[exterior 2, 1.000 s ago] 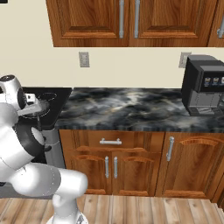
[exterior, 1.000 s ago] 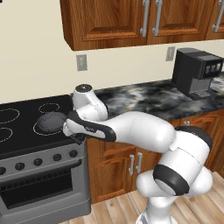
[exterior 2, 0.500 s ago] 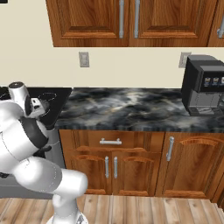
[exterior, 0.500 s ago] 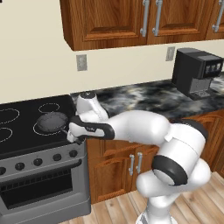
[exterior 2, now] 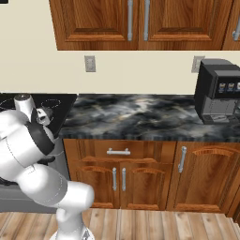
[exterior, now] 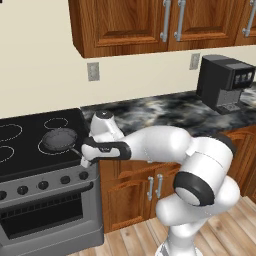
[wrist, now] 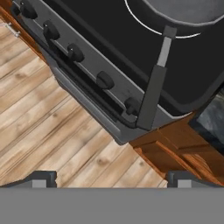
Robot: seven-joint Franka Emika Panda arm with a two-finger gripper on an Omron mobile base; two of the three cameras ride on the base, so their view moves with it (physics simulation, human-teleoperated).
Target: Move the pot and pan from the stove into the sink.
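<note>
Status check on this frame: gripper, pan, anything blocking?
Gripper open, empty, off the stove's front edge. Pan on burner, handle overhanging the front, ungrasped. Nothing in the way.

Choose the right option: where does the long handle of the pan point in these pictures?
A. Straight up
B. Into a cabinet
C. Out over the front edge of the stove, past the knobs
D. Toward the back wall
C: in the hand view the pan sits on the stove, and its handle runs out beyond the front edge, over the knobs.

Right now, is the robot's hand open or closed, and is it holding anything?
Hand: open, holding nothing; the pan handle lies ahead of it, ungripped.
</note>
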